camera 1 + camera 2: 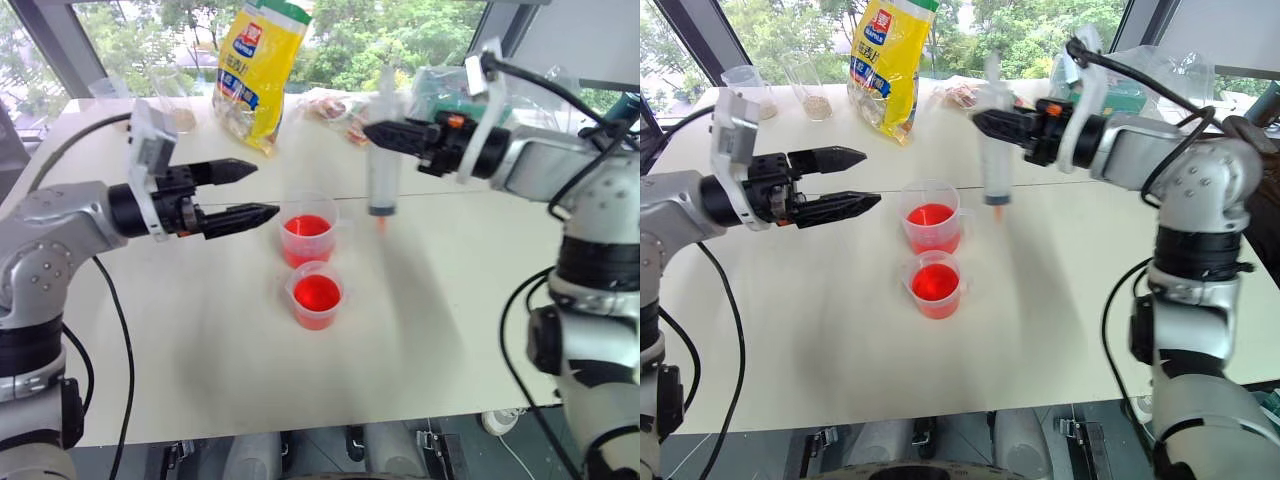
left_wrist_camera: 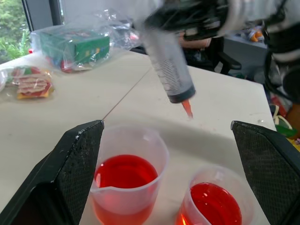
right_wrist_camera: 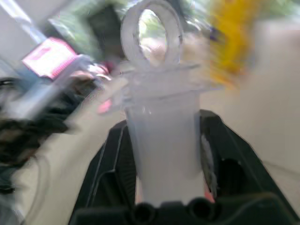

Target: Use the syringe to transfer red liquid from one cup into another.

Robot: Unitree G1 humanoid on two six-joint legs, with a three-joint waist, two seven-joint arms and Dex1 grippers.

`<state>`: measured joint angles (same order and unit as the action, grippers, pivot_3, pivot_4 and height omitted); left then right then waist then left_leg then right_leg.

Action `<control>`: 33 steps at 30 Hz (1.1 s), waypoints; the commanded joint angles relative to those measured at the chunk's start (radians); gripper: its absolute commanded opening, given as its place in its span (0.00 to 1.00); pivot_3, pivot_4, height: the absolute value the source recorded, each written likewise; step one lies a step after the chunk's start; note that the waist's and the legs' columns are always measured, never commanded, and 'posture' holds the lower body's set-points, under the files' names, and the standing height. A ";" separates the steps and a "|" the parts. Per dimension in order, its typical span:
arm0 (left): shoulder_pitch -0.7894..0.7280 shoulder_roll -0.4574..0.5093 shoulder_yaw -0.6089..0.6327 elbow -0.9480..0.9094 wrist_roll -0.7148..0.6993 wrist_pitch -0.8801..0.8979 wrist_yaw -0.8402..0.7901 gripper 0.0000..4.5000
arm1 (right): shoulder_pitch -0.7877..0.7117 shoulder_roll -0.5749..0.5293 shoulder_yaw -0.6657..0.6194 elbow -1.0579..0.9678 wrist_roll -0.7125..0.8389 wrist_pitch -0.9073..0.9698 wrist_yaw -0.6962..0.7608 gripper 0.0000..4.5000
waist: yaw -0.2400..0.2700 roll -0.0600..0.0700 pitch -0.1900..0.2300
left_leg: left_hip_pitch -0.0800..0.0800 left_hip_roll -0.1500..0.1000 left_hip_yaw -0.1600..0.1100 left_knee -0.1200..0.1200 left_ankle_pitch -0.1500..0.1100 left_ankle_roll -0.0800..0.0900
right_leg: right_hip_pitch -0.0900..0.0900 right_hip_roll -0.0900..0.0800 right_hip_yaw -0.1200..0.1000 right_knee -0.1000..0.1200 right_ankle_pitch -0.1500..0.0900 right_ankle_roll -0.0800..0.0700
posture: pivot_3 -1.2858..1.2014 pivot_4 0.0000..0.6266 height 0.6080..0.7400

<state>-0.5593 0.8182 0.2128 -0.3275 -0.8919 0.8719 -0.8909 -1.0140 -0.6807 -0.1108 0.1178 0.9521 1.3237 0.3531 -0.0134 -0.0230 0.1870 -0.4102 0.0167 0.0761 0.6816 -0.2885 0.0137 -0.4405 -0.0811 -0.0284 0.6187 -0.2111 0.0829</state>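
Observation:
Two small clear cups of red liquid stand mid-table, the far cup [image 1: 308,228] behind the near cup [image 1: 317,295]. The clear syringe [image 1: 383,170] hangs upright in the air just right of the far cup, above the table, its red-orange tip [image 1: 381,222] pointing down. My right gripper [image 1: 378,133] is shut on the syringe's upper barrel [image 3: 161,140], below the plunger ring. My left gripper [image 1: 262,190] is open and empty, left of the far cup. Through its fingers [image 2: 75,164] I see both cups and the syringe [image 2: 168,65].
A yellow bag [image 1: 255,70] stands at the back of the white table [image 1: 200,340]. A green box in a plastic bag [image 2: 75,47] and snack packets [image 2: 33,84] lie behind the cups. Two clear glasses [image 1: 815,95] stand at the back left.

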 commanded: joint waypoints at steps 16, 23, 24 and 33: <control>0.067 -0.007 -0.029 -0.110 0.034 -0.049 0.019 1.00 | 0.015 -0.018 0.328 0.386 -0.447 -0.047 0.278 0.87 | 0.000 0.000 0.000 | -0.002 -0.001 0.001 0.001 -0.001 0.002 | 0.000 0.001 0.001 -0.003 0.002 0.004 | 0.52 0.24 1.00; 0.101 0.015 -0.019 -0.122 0.032 -0.042 0.013 1.00 | 0.033 -0.078 0.285 0.186 -0.447 -0.024 0.335 0.99 | 0.000 0.001 0.001 | -0.001 0.000 0.001 0.001 -0.001 0.002 | 0.000 0.001 0.001 -0.003 0.002 0.004 | 0.52 0.24 1.00; 0.106 0.021 -0.017 -0.125 0.032 -0.042 0.011 1.00 | 0.042 -0.090 0.274 0.148 -0.442 -0.017 0.341 0.99 | 0.000 0.001 0.001 | -0.001 0.000 0.001 0.001 -0.001 0.002 | 0.000 0.001 0.001 -0.003 0.002 0.004 | 0.52 0.24 1.00; 0.185 0.096 0.067 -0.177 -0.019 -0.008 0.017 1.00 | 0.264 -0.281 -0.087 -0.440 -0.110 0.012 0.568 0.99 | 0.002 0.001 0.001 | -0.003 0.000 -0.001 0.001 -0.002 0.003 | -0.001 0.001 -0.001 -0.004 0.002 0.005 | 0.52 0.24 1.00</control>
<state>-0.3765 0.8980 0.2351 -0.4698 -0.8858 0.8624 -0.8762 -0.7548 -0.9418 -0.1274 -0.2610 0.7829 1.3268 0.8980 -0.0111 -0.0215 0.1880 -0.4133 0.0168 0.0753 0.6822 -0.2906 0.0166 -0.4409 -0.0806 -0.0293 0.6141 -0.2094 0.0880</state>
